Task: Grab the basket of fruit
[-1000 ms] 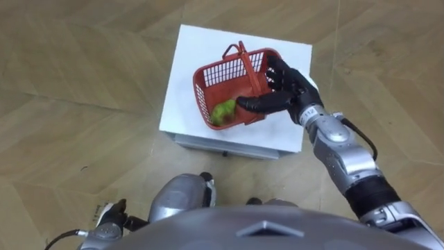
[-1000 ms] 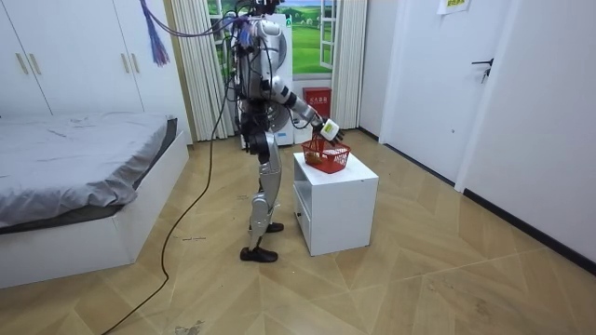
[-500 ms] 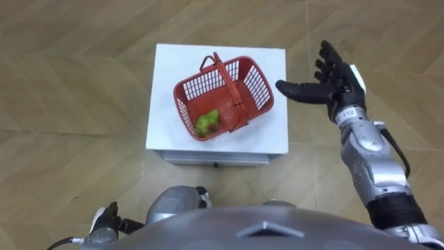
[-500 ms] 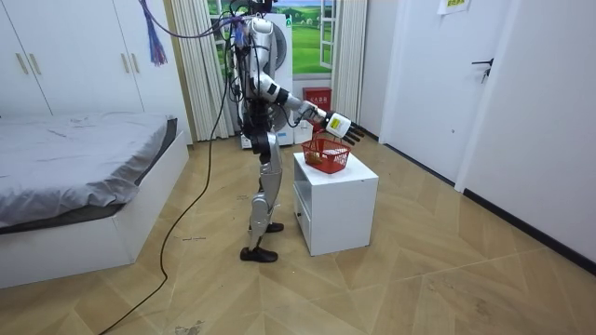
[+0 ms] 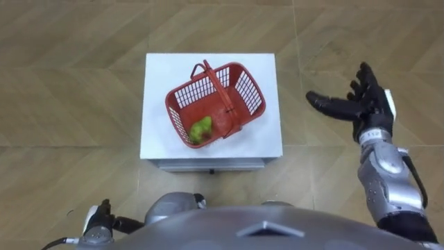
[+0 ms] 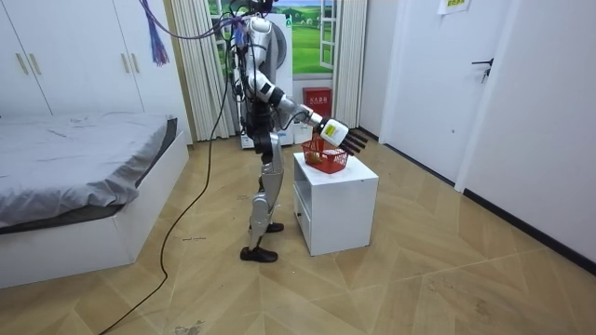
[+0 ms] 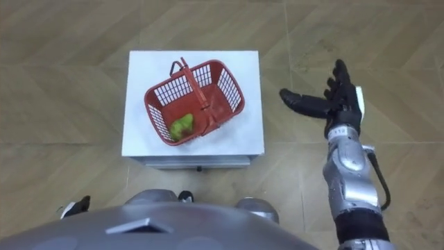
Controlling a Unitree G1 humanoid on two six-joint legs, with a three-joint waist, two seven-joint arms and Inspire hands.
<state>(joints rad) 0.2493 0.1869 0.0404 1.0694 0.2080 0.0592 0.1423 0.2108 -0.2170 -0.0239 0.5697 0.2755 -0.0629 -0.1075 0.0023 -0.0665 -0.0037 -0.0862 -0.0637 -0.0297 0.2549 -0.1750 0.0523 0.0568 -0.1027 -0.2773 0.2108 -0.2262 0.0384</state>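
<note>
A red plastic mesh basket (image 5: 216, 104) stands on a small white table (image 5: 156, 83), turned at an angle, with its handle (image 5: 220, 97) upright across the middle. A green fruit (image 5: 201, 129) lies in its near left corner. My right hand (image 5: 362, 105) hangs open over the floor to the right of the table, fingers straight and thumb spread, well apart from the basket. My left hand (image 5: 99, 223) hangs low at the lower left. In the room view I stand at the table (image 6: 337, 200), my right hand (image 6: 337, 136) held out to the right of the basket (image 6: 326, 158).
Wooden herringbone floor surrounds the table on all sides. The room view shows a bed (image 6: 74, 177) at its left, curtains and a window behind me, and a white wall with a door (image 6: 470, 84) at its right.
My right hand has left the basket's right side and swung out to the right, off the table. The basket stays on the table. The head camera has shifted.
</note>
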